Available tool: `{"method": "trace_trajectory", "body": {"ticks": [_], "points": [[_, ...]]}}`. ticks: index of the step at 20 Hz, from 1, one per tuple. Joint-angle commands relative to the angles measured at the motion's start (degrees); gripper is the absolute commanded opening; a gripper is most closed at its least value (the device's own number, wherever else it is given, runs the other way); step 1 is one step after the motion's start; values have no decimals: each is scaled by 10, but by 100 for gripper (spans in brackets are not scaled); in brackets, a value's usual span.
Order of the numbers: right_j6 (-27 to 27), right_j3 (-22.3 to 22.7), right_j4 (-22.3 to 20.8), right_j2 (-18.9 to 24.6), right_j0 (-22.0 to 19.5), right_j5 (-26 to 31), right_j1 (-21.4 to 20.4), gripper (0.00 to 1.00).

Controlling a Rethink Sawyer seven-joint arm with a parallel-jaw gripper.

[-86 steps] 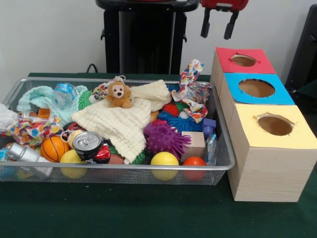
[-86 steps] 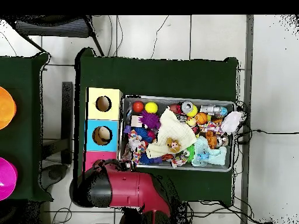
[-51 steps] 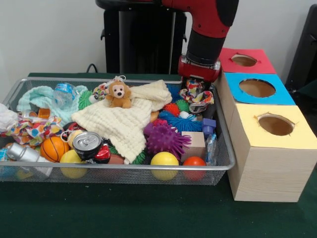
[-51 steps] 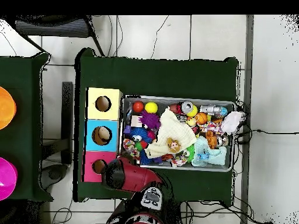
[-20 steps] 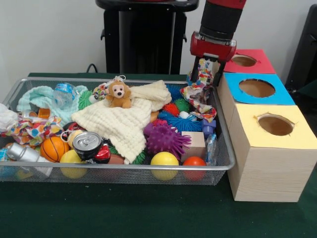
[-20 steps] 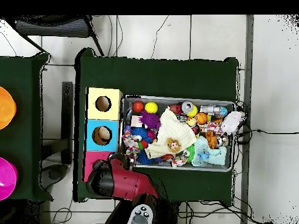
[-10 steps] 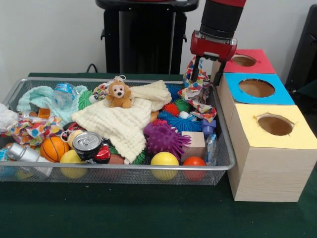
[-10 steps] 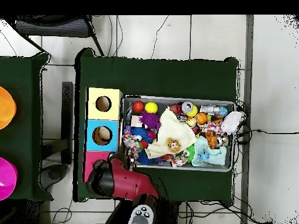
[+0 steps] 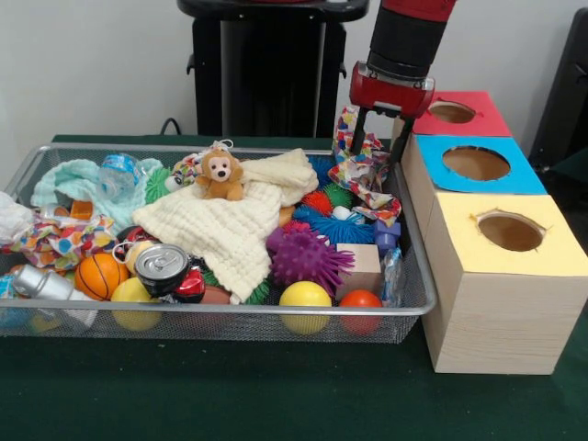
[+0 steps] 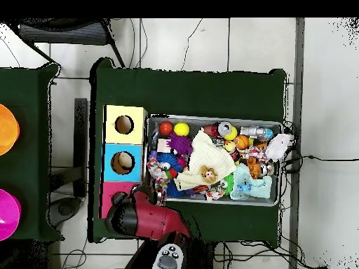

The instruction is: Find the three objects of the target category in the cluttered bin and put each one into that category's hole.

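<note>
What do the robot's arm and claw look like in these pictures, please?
The arm is a thick round tube, black along its lower stretch with a red band above. It ends in a glossy red block, from which the claw hangs as two thin dark prongs. From overhead the arm shows as a bulky red shell with a black rounded end.

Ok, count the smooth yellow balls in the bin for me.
2 in view. One yellow ball sits at the bin's front wall beside the red ball; another lies below the basketball. More may be buried under the clutter.
</note>
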Motion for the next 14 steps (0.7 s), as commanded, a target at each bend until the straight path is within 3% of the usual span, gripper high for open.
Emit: {"method": "trace_trajectory", "body": {"ticks": [1,7,14], "points": [[121,-31,25,7,-4,3,31,100],[106,-52,7,23,-45,-46,77,100],[112,-63,7,34,-53,-90,114,100]]}}
